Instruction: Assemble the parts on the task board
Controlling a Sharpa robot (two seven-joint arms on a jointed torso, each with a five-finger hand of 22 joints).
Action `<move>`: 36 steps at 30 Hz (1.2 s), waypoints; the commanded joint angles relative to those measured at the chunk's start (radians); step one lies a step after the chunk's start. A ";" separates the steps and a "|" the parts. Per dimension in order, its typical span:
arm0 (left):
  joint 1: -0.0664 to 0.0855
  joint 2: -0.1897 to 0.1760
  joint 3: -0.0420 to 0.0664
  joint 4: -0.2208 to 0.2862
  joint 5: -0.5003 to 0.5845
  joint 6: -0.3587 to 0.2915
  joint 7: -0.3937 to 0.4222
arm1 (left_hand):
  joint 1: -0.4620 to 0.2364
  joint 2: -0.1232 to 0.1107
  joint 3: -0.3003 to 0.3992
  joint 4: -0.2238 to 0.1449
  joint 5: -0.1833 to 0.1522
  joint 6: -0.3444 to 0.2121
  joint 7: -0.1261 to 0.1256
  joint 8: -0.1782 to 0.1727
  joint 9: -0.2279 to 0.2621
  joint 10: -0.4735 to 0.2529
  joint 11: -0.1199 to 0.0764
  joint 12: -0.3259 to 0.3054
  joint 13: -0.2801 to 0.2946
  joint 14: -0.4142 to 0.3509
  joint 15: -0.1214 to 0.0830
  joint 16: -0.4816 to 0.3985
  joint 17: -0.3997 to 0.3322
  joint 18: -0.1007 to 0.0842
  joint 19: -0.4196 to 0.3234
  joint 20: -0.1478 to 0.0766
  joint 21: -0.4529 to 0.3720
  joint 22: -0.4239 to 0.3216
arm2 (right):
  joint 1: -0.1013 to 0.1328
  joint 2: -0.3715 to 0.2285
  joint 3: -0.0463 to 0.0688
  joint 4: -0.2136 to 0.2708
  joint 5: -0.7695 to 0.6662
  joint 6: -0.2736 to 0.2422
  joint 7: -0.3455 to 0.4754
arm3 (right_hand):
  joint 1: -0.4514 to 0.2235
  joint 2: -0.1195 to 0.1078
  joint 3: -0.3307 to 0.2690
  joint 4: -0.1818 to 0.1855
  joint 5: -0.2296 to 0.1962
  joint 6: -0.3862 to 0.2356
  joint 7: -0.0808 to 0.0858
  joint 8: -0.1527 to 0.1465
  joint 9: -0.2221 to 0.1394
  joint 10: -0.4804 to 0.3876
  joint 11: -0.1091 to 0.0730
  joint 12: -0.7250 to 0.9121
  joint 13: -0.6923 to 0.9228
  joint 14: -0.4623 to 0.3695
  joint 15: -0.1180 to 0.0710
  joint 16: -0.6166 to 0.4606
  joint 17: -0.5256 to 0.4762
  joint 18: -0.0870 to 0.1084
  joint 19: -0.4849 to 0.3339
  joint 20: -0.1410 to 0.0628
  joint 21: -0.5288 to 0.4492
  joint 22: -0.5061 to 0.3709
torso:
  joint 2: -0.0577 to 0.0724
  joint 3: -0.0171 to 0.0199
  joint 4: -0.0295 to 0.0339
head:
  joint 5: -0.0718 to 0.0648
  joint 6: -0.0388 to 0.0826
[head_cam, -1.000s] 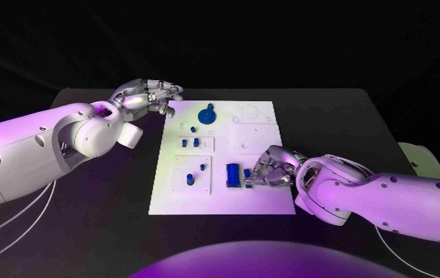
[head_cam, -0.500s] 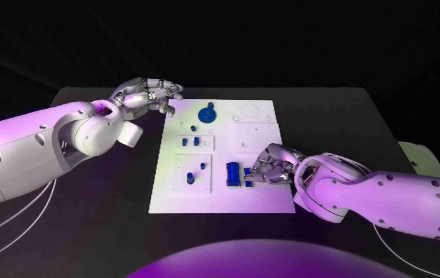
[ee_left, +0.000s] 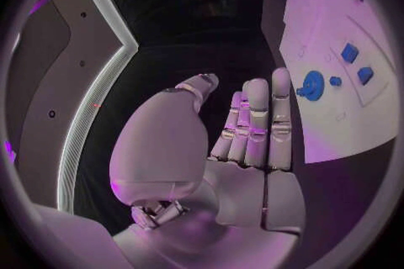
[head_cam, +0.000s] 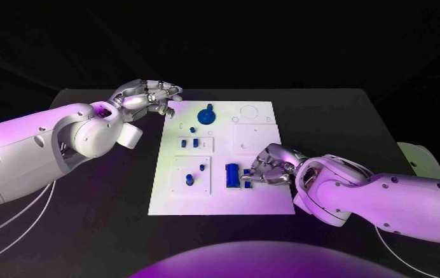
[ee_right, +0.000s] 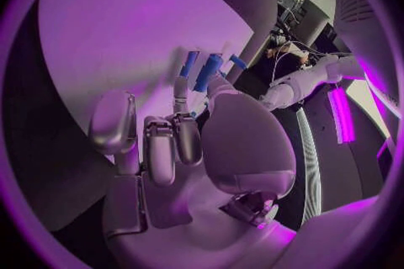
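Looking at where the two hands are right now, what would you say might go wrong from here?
1. The right hand sits low on the board, fingers at a small blue part beside the upright blue block. A slip may knock the block or drop the part.
2. The hand covers that spot in the head view, so misalignment could go unseen.
3. The left hand hovers by the board's far corner; a sideways move might nudge the board.

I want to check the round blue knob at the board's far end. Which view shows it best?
The left wrist view: the round blue knob is close, unobstructed, beside the left hand. The head view shows it small; I can't make it out in the right wrist view.
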 commanded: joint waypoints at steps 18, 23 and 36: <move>-0.029 0.042 0.000 -0.041 0.124 -0.138 0.139 | 0.012 0.016 0.001 0.018 -0.001 -0.003 0.004 0.035 -0.009 -0.008 0.007 0.027 -0.006 -0.135 0.012 -0.111 -0.063 0.010 -0.083 0.014 -0.084 -0.055 | 0.147 0.091 0.005 -0.339 0.685 -0.098 0.610 | 0.235 0.060 0.005 -0.007 0.127 -0.193 0.073 -0.056 -0.006 -0.352 0.073 -0.723 -0.366 -0.104 0.064 -0.400 -0.336 0.087 -0.232 0.061 -0.754 -0.112 | -0.063 -0.0250 -0.0199 | -0.006 0.090; -0.049 0.094 0.000 -0.129 0.163 -0.193 0.205 | 0.024 0.015 0.027 0.036 -0.006 0.063 -0.008 0.043 -0.025 0.012 0.011 -0.011 -0.050 -0.229 0.029 -0.296 -0.153 0.007 -0.154 0.031 -0.196 -0.148 | 0.159 0.178 0.011 -0.520 0.883 -0.014 0.747 | 0.252 0.049 0.017 -0.009 0.100 -0.235 0.119 -0.082 -0.048 -0.451 0.122 -0.902 -0.553 -0.308 0.116 -0.790 -0.640 0.087 -0.338 0.114 -0.908 -0.267 | -0.090 -0.0226 -0.0168 | -0.005 0.143; -0.074 0.157 0.002 -0.241 0.159 -0.207 0.204 | -0.486 0.183 -0.353 -0.192 -0.391 -0.703 -0.189 -0.422 -0.335 -0.931 -0.120 -0.461 -0.237 -1.099 -0.049 -1.189 -0.490 -0.170 -1.086 -0.150 -0.452 -1.208 | 0.154 0.273 0.023 -0.678 0.913 -0.013 0.748 | -0.290 0.143 -0.046 -0.296 -0.103 -1.125 -0.036 -0.274 -0.665 -1.467 0.043 -1.410 -1.308 -1.467 0.100 -1.565 -1.307 -0.092 -1.463 -0.011 -1.029 -1.308 | -0.101 -0.0082 -0.0192 | 0.024 0.192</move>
